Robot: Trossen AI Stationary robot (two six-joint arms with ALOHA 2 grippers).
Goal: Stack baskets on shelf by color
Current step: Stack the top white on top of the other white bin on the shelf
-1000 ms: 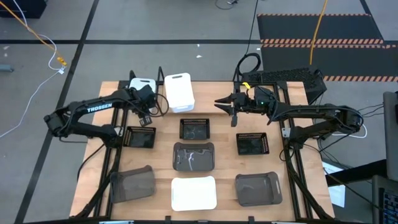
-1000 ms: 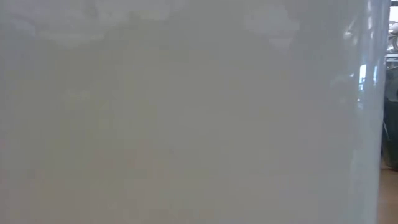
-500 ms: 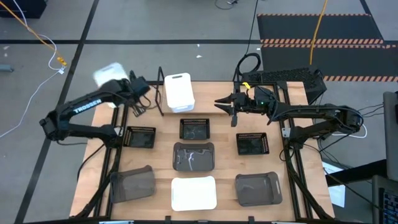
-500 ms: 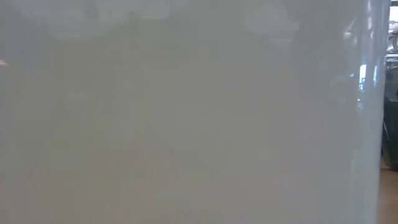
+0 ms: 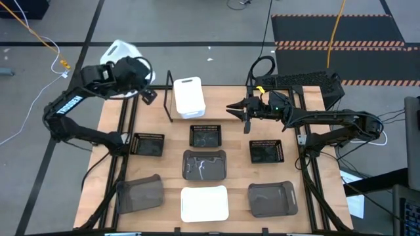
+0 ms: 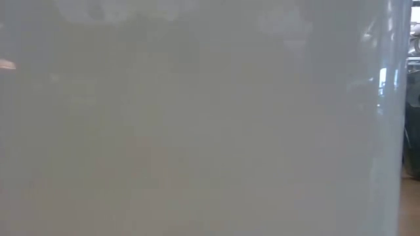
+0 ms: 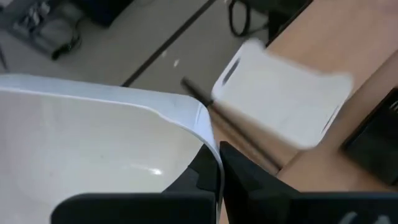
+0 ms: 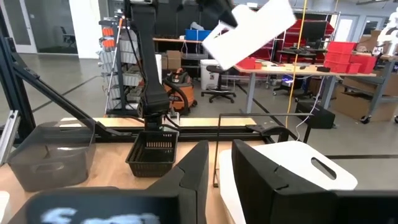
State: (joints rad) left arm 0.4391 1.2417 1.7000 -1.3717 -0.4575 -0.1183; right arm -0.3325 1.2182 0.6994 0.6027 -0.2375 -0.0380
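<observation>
Off the table, white basket [image 5: 120, 51] now lifted.

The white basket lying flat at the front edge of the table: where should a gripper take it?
Judging from above, grip the white basket by one long rim, coming straight down; it lies flat, open side up, with grey baskets close on both sides.

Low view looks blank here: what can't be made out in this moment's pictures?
- Low view: a pale surface close to the lens hides the table.
- Left wrist view: the held white basket fills only the lower left of the frame.
- Right wrist view: the right gripper is visible; its fingertips are in view.
- High view: the left gripper grip is hidden under the arm.
</observation>
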